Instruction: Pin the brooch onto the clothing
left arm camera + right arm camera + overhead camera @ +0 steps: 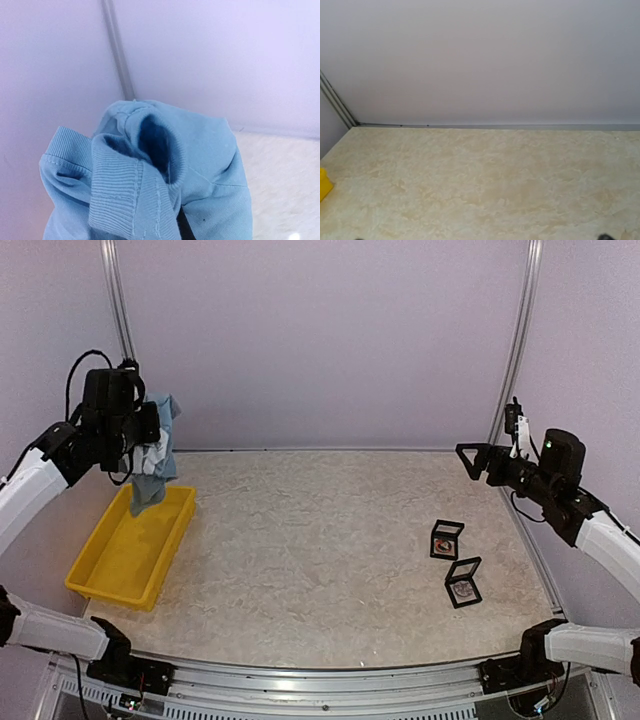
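1. Left gripper (152, 430): the jaws are closed on the light blue cotton T-shirt (156, 462). In the left wrist view the T-shirt (150, 170) fills the lower frame. A ribbed hem and a stitched seam are bunched right at the camera, and the fingertips are buried in the fabric.

2. T-shirt position: it hangs in a crumpled bundle from the left gripper. Its lower end dangles over the far end of the yellow rectangular plastic tray (100, 585). I cannot tell whether the fabric touches the tray.

3. Left arm pose: the white forearm rises from the left edge. The black wrist is held high in front of the back wall and points toward the back left corner.

4. Right gripper (478, 460): the jaws stand wide apart and hold nothing.

5. Right arm pose: the forearm climbs along the right edge, elbow low. The wrist is raised above the beige marbled table (320, 540) and faces inward.

6. Two small black square-framed cases (447, 539) (463, 582) lie on the table near the right arm, well apart from the T-shirt. I cannot identify their contents.
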Tool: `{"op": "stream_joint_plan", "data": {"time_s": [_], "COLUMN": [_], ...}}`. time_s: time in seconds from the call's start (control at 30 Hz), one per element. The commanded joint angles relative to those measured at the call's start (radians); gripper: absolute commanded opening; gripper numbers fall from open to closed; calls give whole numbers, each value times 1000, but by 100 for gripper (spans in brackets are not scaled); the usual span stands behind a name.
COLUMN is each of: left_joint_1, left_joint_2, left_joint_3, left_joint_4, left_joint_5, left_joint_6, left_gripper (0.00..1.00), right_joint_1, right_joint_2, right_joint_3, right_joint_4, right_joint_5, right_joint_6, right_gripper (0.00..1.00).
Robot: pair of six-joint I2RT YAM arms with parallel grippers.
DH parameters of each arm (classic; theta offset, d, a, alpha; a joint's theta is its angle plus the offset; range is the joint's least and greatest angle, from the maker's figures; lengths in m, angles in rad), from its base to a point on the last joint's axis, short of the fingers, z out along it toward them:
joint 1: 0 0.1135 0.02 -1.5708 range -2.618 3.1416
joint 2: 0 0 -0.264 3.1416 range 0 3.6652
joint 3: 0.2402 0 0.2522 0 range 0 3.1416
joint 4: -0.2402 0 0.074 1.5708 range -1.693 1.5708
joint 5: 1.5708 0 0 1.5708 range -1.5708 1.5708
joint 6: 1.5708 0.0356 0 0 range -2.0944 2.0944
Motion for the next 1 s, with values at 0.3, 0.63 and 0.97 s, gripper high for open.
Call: {"op": "stream_joint_plan", "data": {"time_s": [0.3, 0.63, 0.97], "left_joint_1": [-371, -315, -148], "left_joint_2": [376, 804, 708], "left_joint_3": [274, 284, 33], "left_joint_4": [181, 159, 338], "left_joint_5": [480, 662, 635], "left_joint_6": [125, -73, -216], "left_gripper": [0, 0, 63], "right_joint_1": [32, 210, 475], "right_joint_2": [19, 230, 582], "right_joint_3": [58, 223, 359], "right_joint_4": [-27, -240, -361], "right_joint_5": [-44, 37, 208], "right_joint_6": [51, -38, -68], "right_gripper": [97, 86, 73]}}
